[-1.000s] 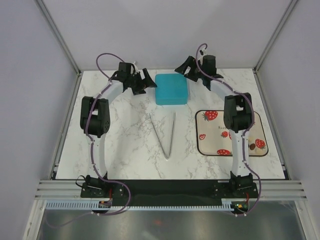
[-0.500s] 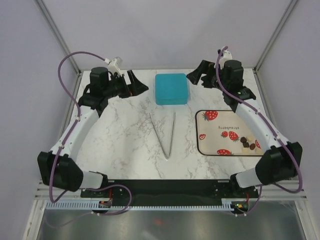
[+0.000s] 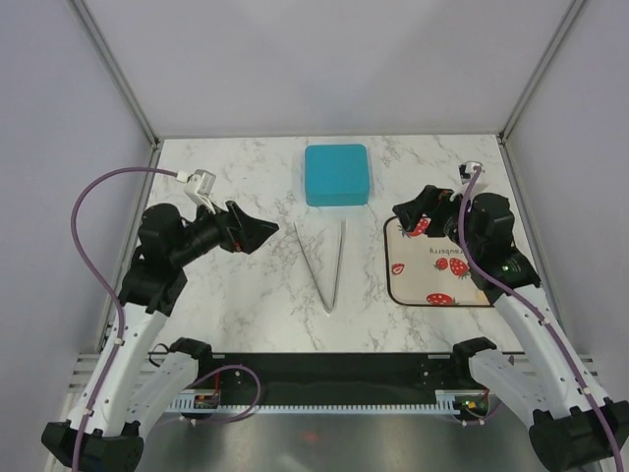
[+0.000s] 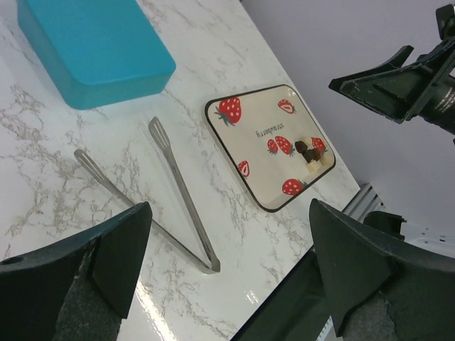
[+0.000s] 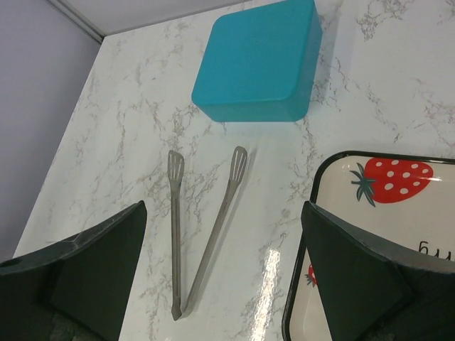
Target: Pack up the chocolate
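Tongs [image 3: 329, 275] lie nearest on the counter [image 3: 226, 295], between my left tool [image 3: 260, 234] and my right tool [image 3: 413, 218], both spread wide and holding nothing. To their right, the chocolate [image 4: 311, 155] sits bunched near one edge of the strawberry tray [image 4: 245, 114]. Farthest back, the teal box [image 3: 337, 175] has its lid on. My worry is that such tiny pieces could squirt from the tongs and roll away, or arrive at a closed box.

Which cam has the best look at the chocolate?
Left wrist: the chocolate sits in clear view on the strawberry tray. Top external: the right arm hides it. Right wrist: only a tray corner, no chocolate.
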`<action>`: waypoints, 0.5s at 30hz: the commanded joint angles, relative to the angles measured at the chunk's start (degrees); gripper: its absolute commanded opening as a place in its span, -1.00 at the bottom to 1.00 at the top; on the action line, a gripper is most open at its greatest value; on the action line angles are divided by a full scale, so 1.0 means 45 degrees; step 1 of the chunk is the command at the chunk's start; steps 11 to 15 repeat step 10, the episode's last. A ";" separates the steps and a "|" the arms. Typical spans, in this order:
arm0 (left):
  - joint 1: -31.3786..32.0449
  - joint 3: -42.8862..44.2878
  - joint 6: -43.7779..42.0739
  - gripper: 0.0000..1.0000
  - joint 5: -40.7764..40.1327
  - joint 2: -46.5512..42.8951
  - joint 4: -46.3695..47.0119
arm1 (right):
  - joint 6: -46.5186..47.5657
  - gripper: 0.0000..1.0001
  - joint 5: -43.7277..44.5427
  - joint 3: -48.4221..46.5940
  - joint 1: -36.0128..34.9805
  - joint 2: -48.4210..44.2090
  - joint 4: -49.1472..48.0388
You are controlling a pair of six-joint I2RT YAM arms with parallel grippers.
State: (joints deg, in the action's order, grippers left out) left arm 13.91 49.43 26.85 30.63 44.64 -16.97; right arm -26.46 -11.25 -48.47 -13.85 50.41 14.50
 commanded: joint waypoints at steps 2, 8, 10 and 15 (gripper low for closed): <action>0.0014 0.0187 0.0048 0.99 0.0439 -0.0486 0.0432 | 0.0332 0.96 0.0174 0.0106 -0.0009 -0.0811 -0.0137; 0.0014 0.0363 0.0068 0.99 0.0205 -0.0839 0.0451 | 0.0352 0.96 0.0233 0.0224 -0.0009 -0.1144 0.0058; 0.0014 0.0480 0.0088 0.99 0.0107 -0.0878 0.0432 | 0.0430 0.96 0.0292 0.0185 -0.0009 -0.1222 0.0098; 0.0014 0.0480 0.0088 0.99 0.0107 -0.0878 0.0432 | 0.0430 0.96 0.0292 0.0185 -0.0009 -0.1222 0.0098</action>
